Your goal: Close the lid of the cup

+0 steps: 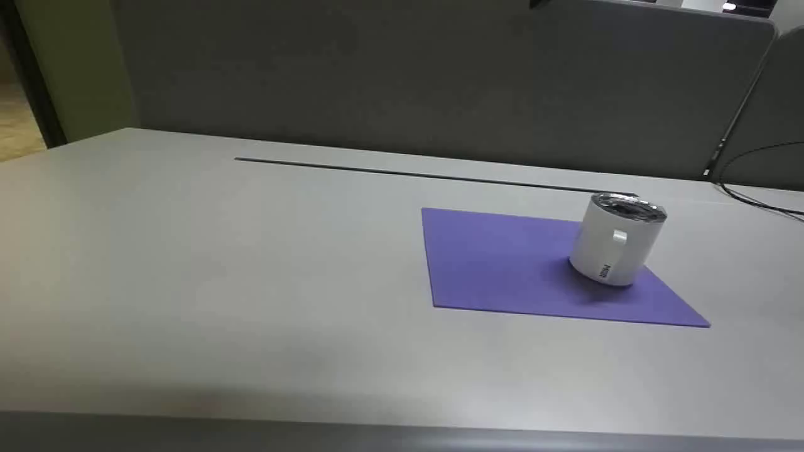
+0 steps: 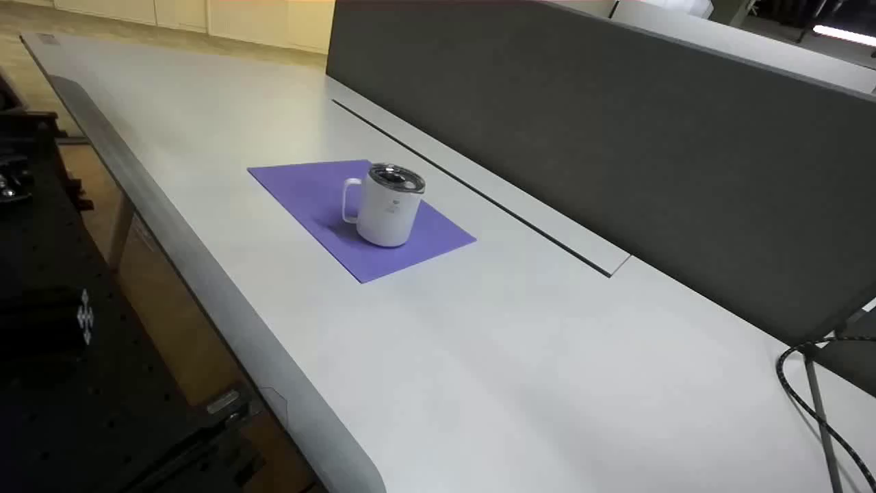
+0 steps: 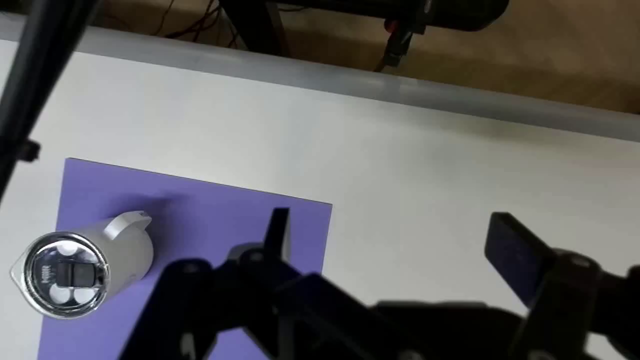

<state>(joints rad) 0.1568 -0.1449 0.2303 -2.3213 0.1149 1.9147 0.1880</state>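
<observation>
The white cup [image 1: 602,242] stands on a purple mat [image 1: 496,257], its lid [image 3: 66,276] on top, both marked "MIIR" [image 1: 604,271]. The end effector [image 3: 392,237], jaws wide apart, is away from it.

Interior of office or laboratory type; which of the two cannot be told. Office features: long white table [image 2: 520,322] with grey edge band [image 3: 350,82], thin dark straight slit [image 1: 433,176] along its rear, upright dark grey partition panel [image 2: 602,137] behind, black cord [image 2: 781,372] curving near the panel's foot, bright white tube-shaped light [image 2: 845,35] above. Laboratory feature: flat black plate [image 2: 123,390] with spaced small holes, alongside the table, in an exterior view.
</observation>
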